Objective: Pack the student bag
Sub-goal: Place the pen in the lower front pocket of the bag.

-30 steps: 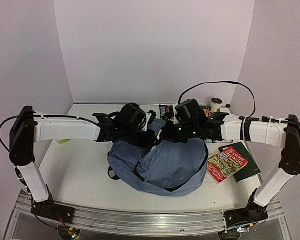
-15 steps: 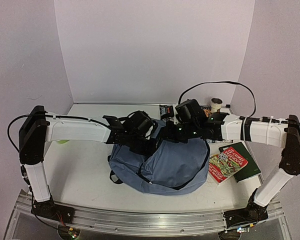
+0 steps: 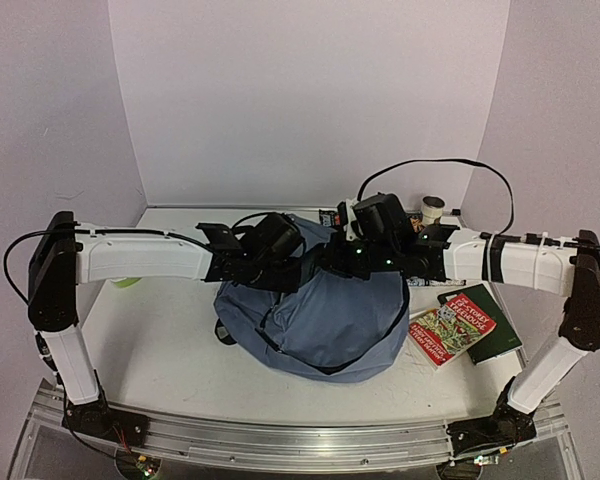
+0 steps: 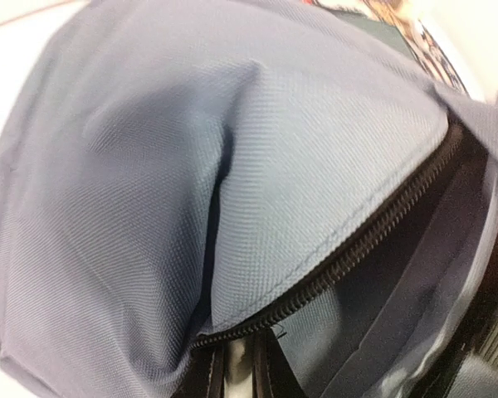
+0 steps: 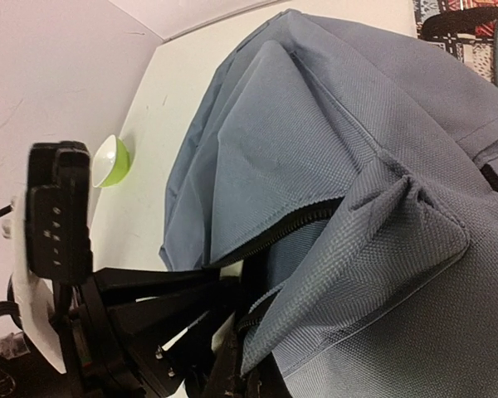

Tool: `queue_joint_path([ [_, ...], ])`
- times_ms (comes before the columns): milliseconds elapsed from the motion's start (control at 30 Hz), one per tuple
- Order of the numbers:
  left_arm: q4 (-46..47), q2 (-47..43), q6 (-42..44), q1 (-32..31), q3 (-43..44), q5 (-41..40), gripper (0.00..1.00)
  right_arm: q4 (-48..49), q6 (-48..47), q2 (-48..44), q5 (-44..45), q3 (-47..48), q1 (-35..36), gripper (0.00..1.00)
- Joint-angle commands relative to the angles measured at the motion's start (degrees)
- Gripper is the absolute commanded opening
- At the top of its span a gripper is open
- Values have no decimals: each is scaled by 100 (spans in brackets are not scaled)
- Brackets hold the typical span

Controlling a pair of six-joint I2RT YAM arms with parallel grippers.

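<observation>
I am holding the large, soft slate-blue fabric backpack (image 3: 325, 325) by its mouth with my right claw, and it is sitting directly beneath and between both claws. My left claw (image 4: 232, 377) is closed down to a narrow gap on a slim pale object, right at the black zipper (image 4: 349, 249), and the fabric is draping away ahead of it. My right claw (image 5: 236, 377) is closed fully on a lip of the opening, with a fold of cloth rising just above its tips.

I judge that I am holding the opening with my right claw while my left one puts the pale object in. The red illustrated paperback (image 3: 443, 332) and the dark green book (image 3: 492, 322) are lying to the right of my right claw, beside the bag, and are not yet packed.

Compared with 1 second ago, the bag is standing taller and rounder. Then it was lying flatter and spreading further toward my bases. My left claw has moved in toward my right one, and the top of the bag is now rising behind both claws.
</observation>
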Motion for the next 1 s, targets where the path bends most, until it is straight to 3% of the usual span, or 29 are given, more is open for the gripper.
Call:
queue_joint_path([
  [0,28,-292,-132,62,388,-1035,12,507,92,-189,-354,182,122,0],
  [267,279,-499,-165,62,343,-1342,18,573,145,-14,-495,241,192,0],
  [700,722,-209,-562,59,118,237,15,625,135,120,-545,357,202,0],
  [967,672,-609,-309,65,-55,-81,24,625,118,93,-508,299,203,0],
])
